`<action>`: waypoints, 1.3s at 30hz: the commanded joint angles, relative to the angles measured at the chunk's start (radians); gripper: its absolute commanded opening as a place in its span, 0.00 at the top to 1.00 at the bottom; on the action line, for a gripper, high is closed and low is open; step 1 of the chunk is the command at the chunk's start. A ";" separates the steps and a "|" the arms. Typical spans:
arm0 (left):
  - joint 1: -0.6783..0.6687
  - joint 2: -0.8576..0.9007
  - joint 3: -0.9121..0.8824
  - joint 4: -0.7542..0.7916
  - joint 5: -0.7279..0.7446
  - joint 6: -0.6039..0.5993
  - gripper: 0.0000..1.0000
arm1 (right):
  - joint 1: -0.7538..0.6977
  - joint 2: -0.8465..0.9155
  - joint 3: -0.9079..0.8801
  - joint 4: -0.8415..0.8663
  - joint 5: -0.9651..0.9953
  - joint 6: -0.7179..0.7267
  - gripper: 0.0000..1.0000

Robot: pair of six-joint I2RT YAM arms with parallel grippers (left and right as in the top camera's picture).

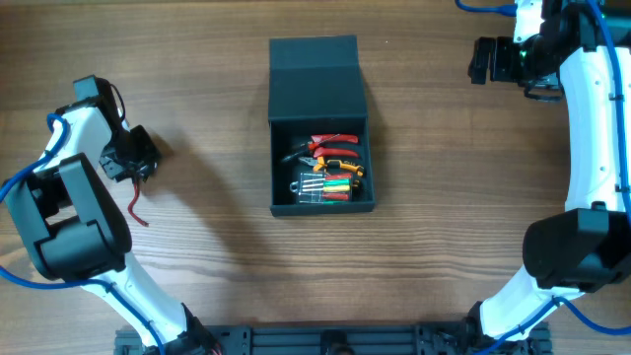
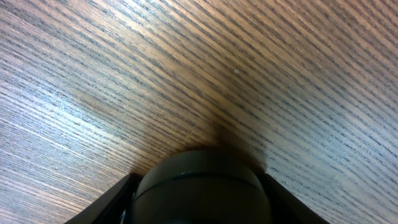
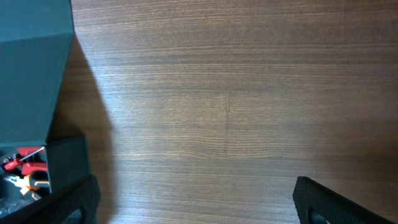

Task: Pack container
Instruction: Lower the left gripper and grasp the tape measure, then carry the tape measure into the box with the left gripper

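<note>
The dark teal-grey container stands open at the table's middle, its flap lid folded back to the far side. Inside lie red and orange pliers and green and red screwdrivers. My left gripper is well left of it, low over bare wood. In the left wrist view its fingers are shut on a dark round object. My right gripper is at the far right, open and empty. The right wrist view shows the container's corner and lid at its left edge.
A thin red cable hangs from the left arm over the wood. The arm bases stand along the near table edge. Bare wooden tabletop lies on both sides of the container.
</note>
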 commanded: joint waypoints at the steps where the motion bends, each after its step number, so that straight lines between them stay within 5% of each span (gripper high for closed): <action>1: -0.001 0.000 -0.036 -0.020 -0.012 0.005 0.72 | -0.001 -0.008 -0.006 0.002 0.003 -0.012 0.00; 10: -0.037 -0.150 -0.036 -0.028 -0.012 0.005 0.95 | -0.001 -0.008 -0.006 0.002 0.003 -0.012 0.00; 16: -0.181 -0.348 -0.035 -0.042 -0.012 0.018 0.96 | -0.001 -0.008 -0.006 0.001 0.002 -0.011 0.00; 20: -0.340 -0.467 -0.010 -0.042 0.000 0.178 0.96 | -0.001 -0.008 -0.006 0.002 0.002 -0.010 0.00; 26: -0.662 -0.570 0.013 0.008 -0.001 0.686 0.96 | -0.001 -0.008 -0.006 0.002 0.002 -0.010 0.00; 30: -0.834 -0.543 0.013 0.047 0.016 0.919 0.96 | -0.001 -0.008 -0.006 0.002 0.002 -0.010 0.00; 39: -0.913 -0.373 0.013 0.134 0.074 0.948 0.96 | -0.001 -0.008 -0.006 0.002 0.002 -0.013 0.00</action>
